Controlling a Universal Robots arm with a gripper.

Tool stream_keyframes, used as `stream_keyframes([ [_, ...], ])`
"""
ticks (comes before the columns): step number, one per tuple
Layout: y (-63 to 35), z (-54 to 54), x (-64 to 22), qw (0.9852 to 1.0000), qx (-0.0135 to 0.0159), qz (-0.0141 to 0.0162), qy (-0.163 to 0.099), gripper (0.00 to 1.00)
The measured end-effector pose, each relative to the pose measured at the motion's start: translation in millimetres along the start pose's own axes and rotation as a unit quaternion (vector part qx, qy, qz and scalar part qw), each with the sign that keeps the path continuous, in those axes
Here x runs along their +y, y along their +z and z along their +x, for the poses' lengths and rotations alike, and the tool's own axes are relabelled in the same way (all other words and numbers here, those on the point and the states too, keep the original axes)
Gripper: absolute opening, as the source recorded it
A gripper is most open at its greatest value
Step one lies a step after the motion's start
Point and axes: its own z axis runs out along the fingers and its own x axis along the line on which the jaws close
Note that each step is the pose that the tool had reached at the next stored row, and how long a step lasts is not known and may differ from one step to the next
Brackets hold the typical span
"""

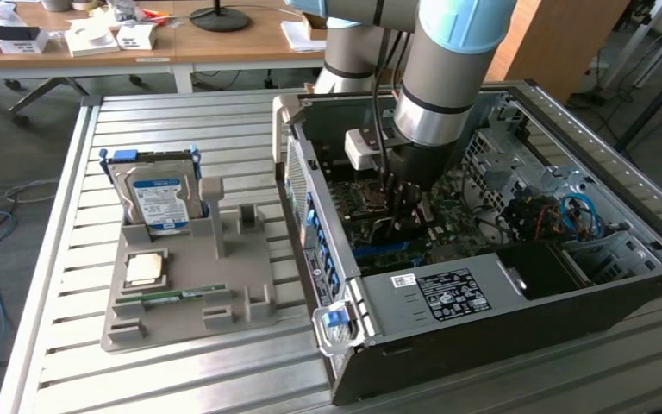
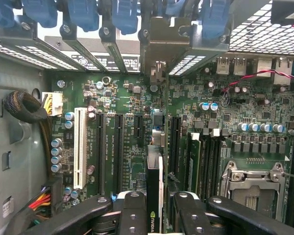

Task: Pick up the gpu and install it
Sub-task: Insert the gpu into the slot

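Note:
My gripper [image 2: 154, 218] reaches down into the open computer case [image 1: 503, 345], over the green motherboard [image 2: 127, 103]. Its two black fingers [image 2: 132, 210] are shut on the gpu [image 2: 154, 169], a slim black card seen edge-on with a small green logo between the pads. The card stands upright on the board between the long black expansion slots [image 2: 120, 147]. A metal bracket [image 2: 159, 51] in line with the card meets the case's rear slot openings. I cannot tell whether the card sits fully in a slot. In the exterior view the gripper [image 1: 406, 207] is low in the case's middle.
A grey fixture [image 1: 221, 323] on the slatted table holds a hard drive with a blue-white label [image 1: 161, 200], a square chip [image 1: 147, 269] and a green memory stick [image 1: 176, 296]. Inside the case are a power supply [image 1: 446, 293], a white slot [image 2: 80, 147], a processor socket [image 2: 255, 188] and cables [image 2: 24, 105].

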Motion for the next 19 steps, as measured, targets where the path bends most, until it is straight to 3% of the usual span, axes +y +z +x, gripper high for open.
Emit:
stream_keyframes([
  [19,0.1,0.0,0.3,1.0,0.0002,0.0002,0.005,0.26],
])
